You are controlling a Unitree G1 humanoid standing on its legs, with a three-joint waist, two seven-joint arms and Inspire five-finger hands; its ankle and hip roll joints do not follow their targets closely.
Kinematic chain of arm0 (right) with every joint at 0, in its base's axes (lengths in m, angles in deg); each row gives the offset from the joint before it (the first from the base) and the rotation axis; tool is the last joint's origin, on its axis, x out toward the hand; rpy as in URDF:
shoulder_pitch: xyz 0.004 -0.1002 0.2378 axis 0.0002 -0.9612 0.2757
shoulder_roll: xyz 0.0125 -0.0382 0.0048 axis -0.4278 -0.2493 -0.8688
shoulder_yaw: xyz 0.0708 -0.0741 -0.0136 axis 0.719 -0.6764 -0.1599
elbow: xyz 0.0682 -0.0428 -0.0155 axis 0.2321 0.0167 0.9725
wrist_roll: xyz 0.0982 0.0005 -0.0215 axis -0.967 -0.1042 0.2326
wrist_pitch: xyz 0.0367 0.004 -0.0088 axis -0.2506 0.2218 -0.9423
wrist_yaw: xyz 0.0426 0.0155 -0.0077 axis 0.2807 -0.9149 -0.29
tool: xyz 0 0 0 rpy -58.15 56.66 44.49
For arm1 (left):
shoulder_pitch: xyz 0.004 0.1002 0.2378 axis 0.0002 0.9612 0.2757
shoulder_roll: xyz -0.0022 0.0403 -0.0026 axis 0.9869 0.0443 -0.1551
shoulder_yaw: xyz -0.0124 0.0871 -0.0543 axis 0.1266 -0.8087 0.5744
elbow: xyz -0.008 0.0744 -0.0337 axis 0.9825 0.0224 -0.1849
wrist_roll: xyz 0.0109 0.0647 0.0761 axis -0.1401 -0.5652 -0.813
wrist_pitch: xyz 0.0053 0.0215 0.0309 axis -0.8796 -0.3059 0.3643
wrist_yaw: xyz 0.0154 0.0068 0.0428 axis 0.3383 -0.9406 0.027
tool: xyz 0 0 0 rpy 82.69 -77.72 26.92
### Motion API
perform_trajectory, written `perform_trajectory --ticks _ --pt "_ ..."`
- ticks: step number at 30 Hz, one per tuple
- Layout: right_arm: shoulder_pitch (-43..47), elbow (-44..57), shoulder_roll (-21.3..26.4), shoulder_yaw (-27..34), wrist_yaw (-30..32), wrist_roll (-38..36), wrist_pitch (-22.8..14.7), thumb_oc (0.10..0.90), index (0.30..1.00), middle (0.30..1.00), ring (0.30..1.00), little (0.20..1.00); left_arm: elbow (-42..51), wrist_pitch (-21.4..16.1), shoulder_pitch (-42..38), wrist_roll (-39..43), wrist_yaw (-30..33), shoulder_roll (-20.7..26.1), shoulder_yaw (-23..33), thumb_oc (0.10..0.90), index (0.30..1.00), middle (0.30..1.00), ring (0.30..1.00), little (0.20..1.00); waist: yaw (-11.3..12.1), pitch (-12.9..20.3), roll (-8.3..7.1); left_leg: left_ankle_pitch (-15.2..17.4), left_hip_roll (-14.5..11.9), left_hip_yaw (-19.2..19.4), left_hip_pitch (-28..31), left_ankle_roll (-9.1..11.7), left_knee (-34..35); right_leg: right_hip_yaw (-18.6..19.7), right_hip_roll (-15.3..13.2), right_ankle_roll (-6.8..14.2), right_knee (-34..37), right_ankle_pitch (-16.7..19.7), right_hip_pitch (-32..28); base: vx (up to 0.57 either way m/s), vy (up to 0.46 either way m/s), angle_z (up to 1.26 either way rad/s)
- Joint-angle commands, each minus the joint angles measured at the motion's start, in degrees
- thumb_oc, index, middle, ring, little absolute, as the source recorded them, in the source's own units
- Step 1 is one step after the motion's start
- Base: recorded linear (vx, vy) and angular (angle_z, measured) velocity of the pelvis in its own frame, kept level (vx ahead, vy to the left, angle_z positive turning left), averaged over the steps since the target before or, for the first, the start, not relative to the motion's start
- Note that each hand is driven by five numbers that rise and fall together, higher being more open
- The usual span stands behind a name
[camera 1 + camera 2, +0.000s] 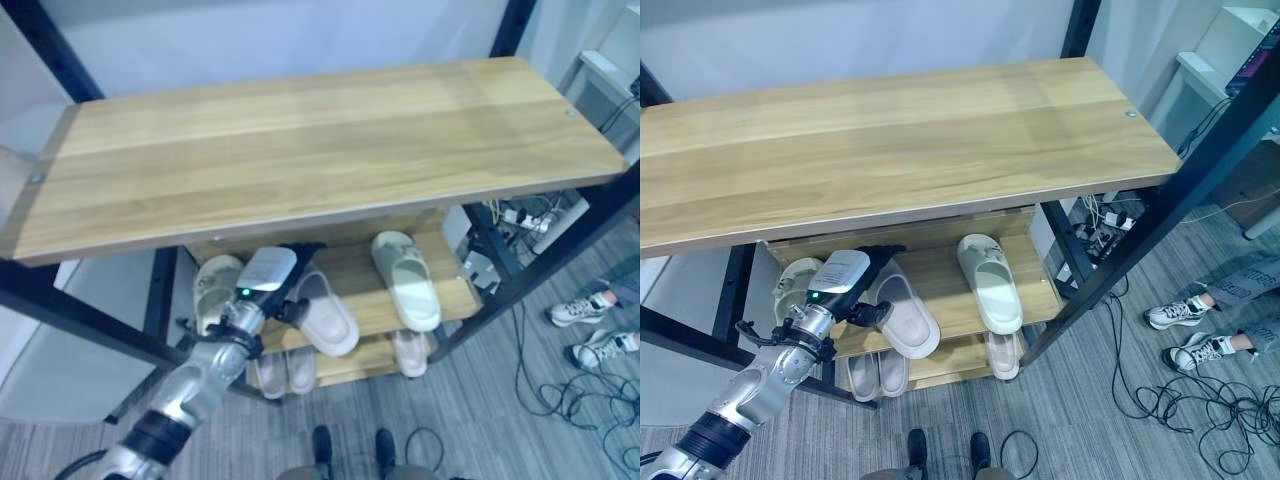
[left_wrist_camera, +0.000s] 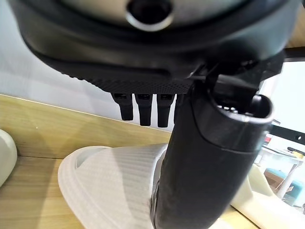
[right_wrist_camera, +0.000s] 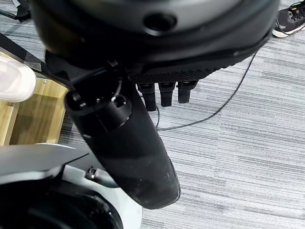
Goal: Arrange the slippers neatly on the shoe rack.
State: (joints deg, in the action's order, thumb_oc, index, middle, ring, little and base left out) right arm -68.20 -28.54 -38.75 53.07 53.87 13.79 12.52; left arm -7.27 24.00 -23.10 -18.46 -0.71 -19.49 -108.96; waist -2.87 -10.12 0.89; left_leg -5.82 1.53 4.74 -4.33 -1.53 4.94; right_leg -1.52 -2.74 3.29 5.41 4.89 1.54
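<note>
The dark left hand (image 1: 862,272) is reached over a pale ribbed slipper (image 1: 906,318) on the wooden shoe rack's middle shelf (image 1: 1040,290); its fingers are spread, holding nothing yet.

slippers (image 1: 989,283): pale, soles down | middle shelf: three, askew | bottom shelf: three | shoe rack (image 1: 890,140): wooden

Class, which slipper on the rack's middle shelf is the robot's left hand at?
The middle slipper, under the left hand; the other two lie apart.
</note>
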Motion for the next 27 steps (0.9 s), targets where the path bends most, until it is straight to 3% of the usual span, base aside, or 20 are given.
perform_trajectory --ticks 1,12,13,14,15,16,18,22,27 --pt "0.8 -0.2 0.8 -0.9 0.0 0.4 -0.9 0.8 0.9 0.9 0.9 0.9 -1.7 1.2 -13.7 -1.6 5.7 -0.7 1.2 0.8 0.9 0.9 0.9 0.9 0.3 0.1 0.48 6.7 -1.0 -1.8 1.7 2.2 0.1 -0.6 -1.3 4.0 -0.4 -5.2 -0.7 0.0 0.0 -0.06" --pt "0.9 -0.2 1.1 -0.8 0.2 0.4 -1.2 0.8 0.9 0.9 0.9 0.9 -4.5 2.1 -12.0 -1.1 6.4 -0.2 2.3 0.8 0.9 0.9 0.9 0.9 0.3 -0.5 0.46 6.7 -1.0 -1.5 1.6 2.1 0.1 -0.4 -1.2 3.9 -0.4 -5.1 -0.5 0.0 -0.001 -0.04" --pt "0.8 -0.2 1.0 -0.8 0.1 0.4 -1.2 0.8 0.9 0.9 0.9 0.9 -4.6 2.1 -11.3 -1.0 6.3 -0.2 2.7 0.773 0.86 0.86 0.86 0.86 0.4 -0.5 0.47 6.7 -1.0 -1.4 1.6 2.1 0.1 -0.4 -1.3 3.9 -0.4 -5.1 -0.5 0.0 0.0 0.0" --pt "0.7 -0.2 1.0 -0.7 0.1 0.4 -1.2 0.8 0.9 0.9 0.9 0.9 -4.7 2.0 -10.6 -0.6 6.1 -0.2 3.0 0.588 0.582 0.582 0.582 0.582 0.4 -0.5 0.46 6.7 -1.0 -1.4 1.7 2.1 0.1 -0.4 -1.2 3.9 -0.4 -5.1 -0.5 0.0 0.0 0.0" --pt "0.6 -0.2 1.0 -0.6 0.0 0.4 -1.2 0.8 0.9 0.9 0.9 0.9 -4.7 2.1 -10.2 -0.3 6.0 -0.3 3.3 0.557 0.535 0.535 0.535 0.535 0.5 -0.5 0.43 6.7 -1.0 -1.4 1.7 2.1 0.1 -0.4 -1.2 3.9 -0.4 -5.1 -0.5 0.0 0.0 0.0" --pt "0.5 -0.2 1.0 -0.6 0.0 0.4 -1.1 0.8 0.9 0.9 0.9 0.9 -4.6 2.0 -9.7 0.1 5.7 -0.3 3.5 0.471 0.406 0.406 0.406 0.406 0.5 -0.5 0.44 6.8 -1.0 -1.4 1.7 2.1 0.1 -0.4 -1.3 3.9 -0.4 -5.1 -0.5 0.0 0.0 0.0" --pt "0.4 -0.3 1.0 -0.4 0.0 0.6 -1.1 0.8 0.9 0.9 0.9 0.9 -4.7 2.0 -9.0 0.6 5.5 -0.4 4.1 0.4 0.3 0.3 0.3 0.3 0.5 -0.5 0.46 6.8 -1.0 -1.4 1.8 2.1 0.1 -0.5 -1.3 3.9 -0.4 -5.1 -0.6 0.0 0.0 0.0" --pt "0.4 -0.1 1.0 -0.2 -0.1 0.5 -1.1 0.8 0.9 0.9 0.9 0.9 -3.6 1.4 -7.8 0.8 5.7 -0.1 4.6 0.4 0.3 0.3 0.3 0.3 0.6 -0.6 0.4 6.8 -1.0 -1.5 1.9 2.1 0.1 -0.6 -1.3 3.9 -0.4 -5.2 -0.9 0.0 0.0 0.0" --pt "0.2 0.6 0.5 -1.9 1.1 0.1 -2.5 0.8 0.9 0.9 0.9 0.9 0.7 -2.9 -7.1 -0.3 12.9 0.3 3.7 0.4 0.3 0.3 0.3 0.3 0.7 -0.6 -0.27 7.0 -0.9 -1.6 2.2 2.1 0.1 -0.6 -1.2 3.9 -0.4 -5.3 -1.3 0.0 0.0 0.0"
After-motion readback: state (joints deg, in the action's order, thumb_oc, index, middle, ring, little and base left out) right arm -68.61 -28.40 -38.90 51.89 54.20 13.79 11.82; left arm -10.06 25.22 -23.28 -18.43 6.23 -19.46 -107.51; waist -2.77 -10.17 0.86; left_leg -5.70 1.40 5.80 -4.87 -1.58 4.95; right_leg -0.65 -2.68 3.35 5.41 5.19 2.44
